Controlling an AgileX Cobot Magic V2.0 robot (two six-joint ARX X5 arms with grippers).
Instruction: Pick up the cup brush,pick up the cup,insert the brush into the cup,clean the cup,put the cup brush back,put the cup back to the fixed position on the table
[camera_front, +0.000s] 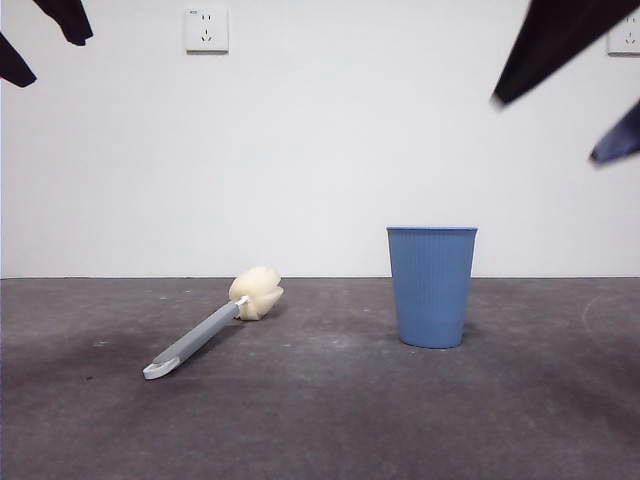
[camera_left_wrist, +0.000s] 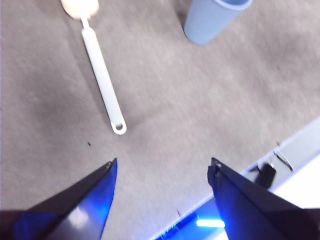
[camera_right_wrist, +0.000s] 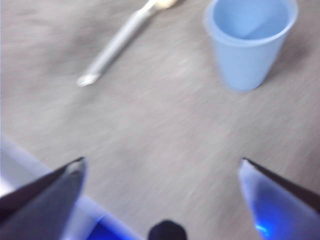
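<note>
The cup brush (camera_front: 212, 328) lies flat on the table (camera_front: 320, 420), left of centre, its cream sponge head toward the back and its white tip toward the front. It also shows in the left wrist view (camera_left_wrist: 102, 77) and the right wrist view (camera_right_wrist: 117, 44). The light blue cup (camera_front: 431, 285) stands upright and empty right of centre; it shows in the left wrist view (camera_left_wrist: 212, 19) and the right wrist view (camera_right_wrist: 250, 40). My left gripper (camera_left_wrist: 162, 172) is open and empty, high above the table near the brush's handle end. My right gripper (camera_right_wrist: 160, 172) is open and empty, high above the table, apart from the cup.
A white wall with two power sockets (camera_front: 206, 29) stands behind the table. The table's front edge (camera_left_wrist: 295, 150) shows in both wrist views. Dark arm tips show at the top left (camera_front: 60, 20) and top right (camera_front: 560, 45) of the front view.
</note>
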